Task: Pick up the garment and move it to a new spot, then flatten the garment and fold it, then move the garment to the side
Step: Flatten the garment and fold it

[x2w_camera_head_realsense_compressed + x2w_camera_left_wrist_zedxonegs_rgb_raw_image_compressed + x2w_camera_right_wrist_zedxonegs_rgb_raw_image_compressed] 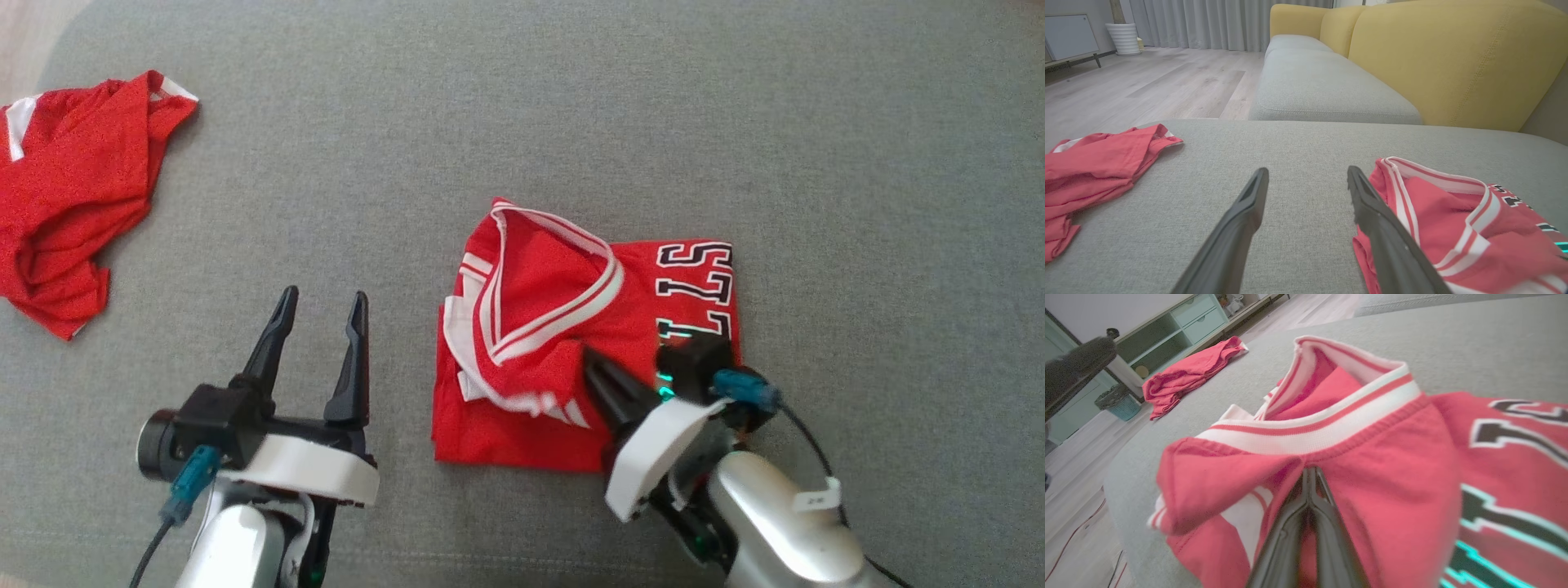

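Now | garment [531, 286]: folded red jersey, white-striped collar [571, 311] on top | right hand [588, 356]: pinching its fabric | left hand [324, 296]: spread, empty

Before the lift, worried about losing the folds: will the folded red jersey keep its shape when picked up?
Probably floppy: the folded jersey bunches where the right hand pinches it. Held at one point, its layers would likely sag and unfold. It looks thin; pushed over the grey cushion, it may wrinkle rather than slide.
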{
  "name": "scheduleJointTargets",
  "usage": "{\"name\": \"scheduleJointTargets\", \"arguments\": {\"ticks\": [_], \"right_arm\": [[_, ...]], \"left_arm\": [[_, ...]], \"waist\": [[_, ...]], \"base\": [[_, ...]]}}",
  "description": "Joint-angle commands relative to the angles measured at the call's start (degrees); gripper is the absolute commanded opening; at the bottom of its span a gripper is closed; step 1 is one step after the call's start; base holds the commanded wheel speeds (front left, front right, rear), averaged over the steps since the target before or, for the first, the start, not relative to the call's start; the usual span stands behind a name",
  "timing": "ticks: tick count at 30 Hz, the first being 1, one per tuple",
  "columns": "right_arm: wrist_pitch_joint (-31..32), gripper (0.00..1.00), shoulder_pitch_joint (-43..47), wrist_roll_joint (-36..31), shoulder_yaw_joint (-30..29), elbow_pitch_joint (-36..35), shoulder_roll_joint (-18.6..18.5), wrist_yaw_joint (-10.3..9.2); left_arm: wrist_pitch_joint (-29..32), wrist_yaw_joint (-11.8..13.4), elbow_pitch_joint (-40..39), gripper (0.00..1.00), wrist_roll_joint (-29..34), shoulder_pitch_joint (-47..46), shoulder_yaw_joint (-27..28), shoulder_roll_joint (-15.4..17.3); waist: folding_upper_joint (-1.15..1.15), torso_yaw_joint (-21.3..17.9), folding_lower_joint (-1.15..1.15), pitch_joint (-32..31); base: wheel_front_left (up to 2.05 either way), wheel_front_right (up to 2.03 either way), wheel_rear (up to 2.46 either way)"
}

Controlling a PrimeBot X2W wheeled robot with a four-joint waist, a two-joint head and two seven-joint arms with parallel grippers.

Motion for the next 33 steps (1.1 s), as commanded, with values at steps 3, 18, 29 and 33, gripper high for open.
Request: {"name": "scheduleJointTargets", "arguments": {"ticks": [3, 18, 29, 33], "right_arm": [[-0.5, 0.00, -2.5, 2.8, 5.5, -0.8, 1.2, 0.42], [-2.9, 0.00, -5.0, 10.3, 16.5, -2.0, 0.8, 0.42], [-9.5, 1.00, 1.1, 0.9, -7.9, -14.6, -1.9, 0.42], [-7.0, 1.00, 5.7, -5.2, -17.9, -20.9, -2.5, 0.42]], "left_arm": [[-0.6, 0.1, -1.4, 1.00, -0.3, -2.4, 2.2, 0.5], [-0.7, 0.3, -1.1, 1.00, -0.3, -2.0, 2.4, 0.6], [-0.8, 1.0, -2.0, 1.00, 0.1, -0.4, 2.7, 1.6], [-0.8, 1.3, -2.8, 1.00, 0.2, 0.3, 3.2, 2.4]], "waist": [[0.00, -0.1, 0.00, 0.1], [0.00, -1.2, 0.00, -1.0], [0.00, -3.4, 0.00, -4.0], [0.00, -4.5, 0.00, -5.3]], "base": [[0.00, 0.00, 0.00], [0.00, 0.00, 0.00], [0.00, 0.00, 0.00], [0.00, 0.00, 0.00]]}}
